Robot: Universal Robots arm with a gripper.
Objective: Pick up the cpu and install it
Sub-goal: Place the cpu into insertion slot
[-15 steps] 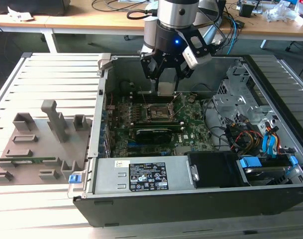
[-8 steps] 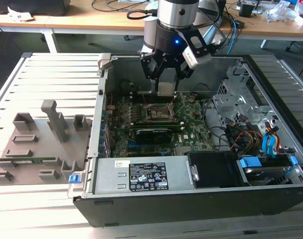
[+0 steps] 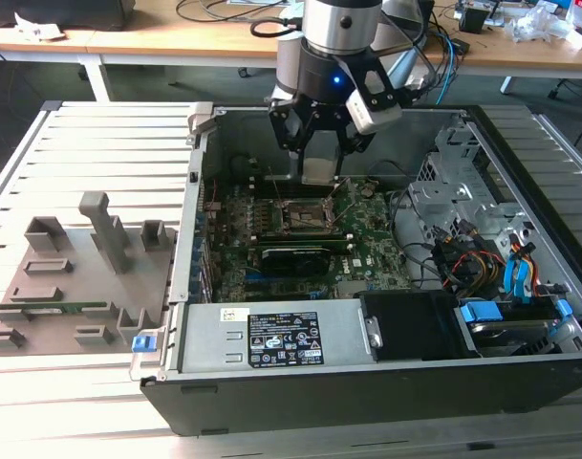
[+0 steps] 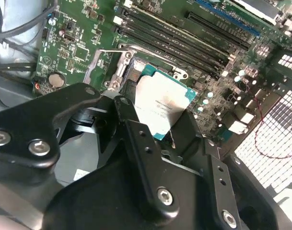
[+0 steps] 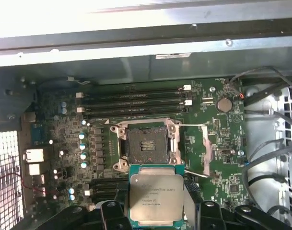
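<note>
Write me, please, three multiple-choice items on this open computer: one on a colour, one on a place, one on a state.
1. What colour is the flat printed motherboard? A red; B white; C green.
2. Where is the silvery square cpu? A lying on that board; B held in the black pincer above the dark square socket; C seated in the socket.
3. How is the socket? A open and empty; B closed over a chip; C under a cooler.
Answers: 1 C, green in both wrist views; 2 B, the pincer clamps it clear of the socket; 3 A, its bare contacts show.
</note>
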